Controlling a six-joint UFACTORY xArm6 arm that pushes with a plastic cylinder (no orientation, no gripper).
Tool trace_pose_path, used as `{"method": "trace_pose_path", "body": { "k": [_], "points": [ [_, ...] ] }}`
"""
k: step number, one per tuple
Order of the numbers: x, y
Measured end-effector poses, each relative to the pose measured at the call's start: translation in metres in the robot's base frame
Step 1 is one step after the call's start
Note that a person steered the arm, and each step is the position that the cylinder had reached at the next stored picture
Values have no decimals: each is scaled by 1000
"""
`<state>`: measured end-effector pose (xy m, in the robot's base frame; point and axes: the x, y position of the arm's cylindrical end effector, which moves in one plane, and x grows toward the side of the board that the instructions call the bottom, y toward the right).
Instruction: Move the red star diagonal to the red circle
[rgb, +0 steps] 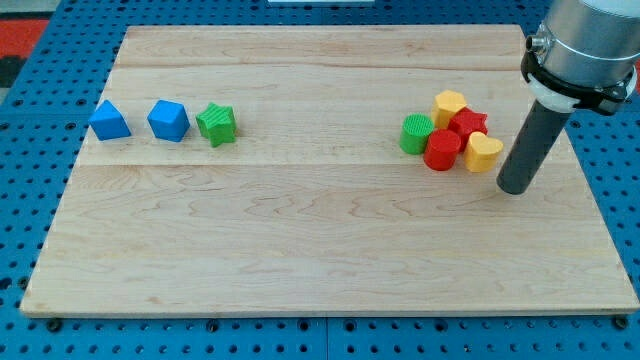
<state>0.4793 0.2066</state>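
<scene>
The red star (467, 124) lies in a tight cluster at the view's right, just up and right of the red circle (441, 150) and touching it. A green circle (416, 133) sits at the cluster's left, a yellow block (450, 104) at its top, and a yellow heart (484, 152) at its right. My tip (514, 187) rests on the board just right of and slightly below the yellow heart, apart from it by a small gap.
At the view's left stand a blue triangle (108, 121), a blue cube-like block (168, 120) and a green star (217, 124) in a row. The wooden board (320, 250) lies on a blue pegboard.
</scene>
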Motion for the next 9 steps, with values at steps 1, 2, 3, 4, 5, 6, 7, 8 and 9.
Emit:
{"method": "trace_pose_path", "body": {
  "k": [1, 2, 3, 4, 5, 6, 7, 8, 9],
  "points": [
    [0, 0],
    [0, 0],
    [0, 3],
    [0, 3],
    [0, 25],
    [-24, 22],
    [-71, -27],
    [-89, -51],
    [-90, -41]
  ]
}}
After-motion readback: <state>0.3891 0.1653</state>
